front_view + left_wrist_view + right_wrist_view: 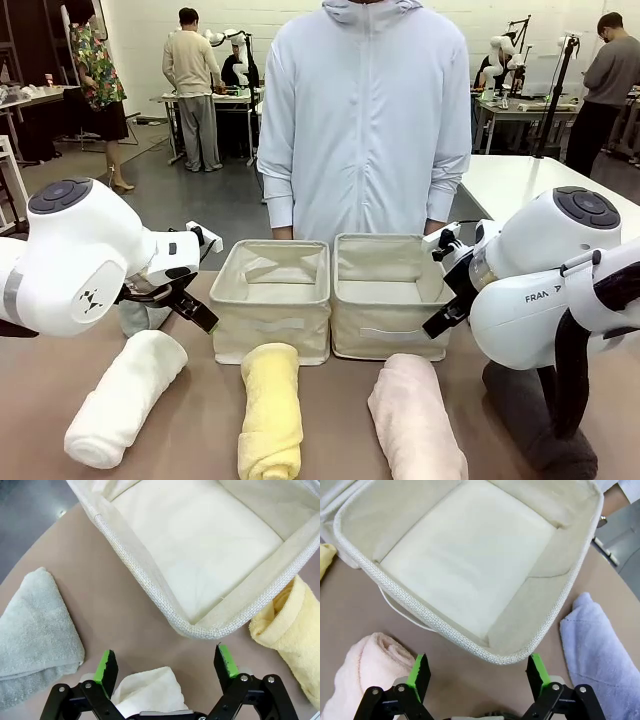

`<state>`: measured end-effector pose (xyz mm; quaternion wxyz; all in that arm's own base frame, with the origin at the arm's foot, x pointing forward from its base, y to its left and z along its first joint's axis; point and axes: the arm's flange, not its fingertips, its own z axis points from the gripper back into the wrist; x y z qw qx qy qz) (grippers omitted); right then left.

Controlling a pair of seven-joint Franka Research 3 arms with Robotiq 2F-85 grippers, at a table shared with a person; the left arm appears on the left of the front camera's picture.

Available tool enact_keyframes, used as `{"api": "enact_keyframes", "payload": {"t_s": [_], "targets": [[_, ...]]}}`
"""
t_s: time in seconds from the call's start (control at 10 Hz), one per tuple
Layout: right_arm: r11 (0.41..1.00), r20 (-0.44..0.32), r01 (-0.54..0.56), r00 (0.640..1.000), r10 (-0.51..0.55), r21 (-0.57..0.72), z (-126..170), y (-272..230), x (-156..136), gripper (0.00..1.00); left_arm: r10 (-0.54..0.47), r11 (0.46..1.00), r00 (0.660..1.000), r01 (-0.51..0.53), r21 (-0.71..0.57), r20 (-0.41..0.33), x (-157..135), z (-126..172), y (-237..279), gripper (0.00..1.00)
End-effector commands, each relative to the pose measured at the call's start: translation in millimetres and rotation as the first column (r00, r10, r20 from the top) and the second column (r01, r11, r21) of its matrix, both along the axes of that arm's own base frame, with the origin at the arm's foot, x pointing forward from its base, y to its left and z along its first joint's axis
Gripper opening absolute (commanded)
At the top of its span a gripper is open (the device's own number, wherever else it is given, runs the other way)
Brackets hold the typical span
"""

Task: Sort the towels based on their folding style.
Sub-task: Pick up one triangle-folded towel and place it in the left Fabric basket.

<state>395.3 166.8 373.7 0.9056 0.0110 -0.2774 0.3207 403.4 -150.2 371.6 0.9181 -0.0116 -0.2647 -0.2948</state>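
Observation:
Three rolled towels lie in a row at the front of the table: white (125,398), yellow (270,410) and pink (415,420). A dark grey towel (535,420) lies partly behind my right arm. My left gripper (193,308) hangs open over the white towel (150,690), its fingers (106,666) empty. Left of it lies a pale green-grey folded towel (35,625), and the yellow towel (292,630) is to the right. The right gripper (478,670) is open and empty between the pink towel (365,670) and a periwinkle blue towel (600,650).
Two beige fabric bins stand side by side mid-table, the left one (270,330) and the right one (385,335), both with nothing inside. Their rims (150,587) (445,625) are close in front of each gripper. A person in a pale hoodie (365,120) stands at the far edge.

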Motion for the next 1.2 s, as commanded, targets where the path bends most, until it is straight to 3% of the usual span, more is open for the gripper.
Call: {"api": "enact_keyframes", "payload": {"t_s": [0.0,0.2,0.4,0.6,0.7,0.9,1.1], "targets": [[1.000,0.000,0.000,1.000,0.000,0.000,0,0,0,1.00,0.000,1.000,1.000,0.000,0.000,0.000,0,0,0,1.00],[1.000,0.000,0.000,1.000,0.000,0.000,0,0,0,1.00,0.000,1.000,1.000,0.000,0.000,0.000,0,0,0,1.00],[0.997,0.128,0.075,0.989,-0.077,0.026,88,-26,-46,1.00,-0.001,0.996,0.995,-0.008,0.092,0.097,-20,78,1,1.00],[0.996,0.167,0.091,0.982,-0.092,0.013,157,-31,-87,1.00,-0.035,0.992,0.985,0.014,0.125,0.168,-43,193,-8,1.00],[0.996,0.168,0.085,0.983,-0.080,-0.021,189,-26,-109,1.00,-0.083,0.988,0.985,0.062,0.139,0.154,-54,233,-18,1.00],[0.988,0.161,0.075,0.986,-0.053,-0.133,240,-11,-152,1.00,-0.113,0.979,0.983,0.085,0.185,0.147,-76,288,-37,1.00],[0.964,0.132,0.101,0.989,-0.070,-0.247,267,-1,-182,1.00,-0.109,0.968,0.989,0.083,0.239,0.097,-93,308,-38,1.00]]}}
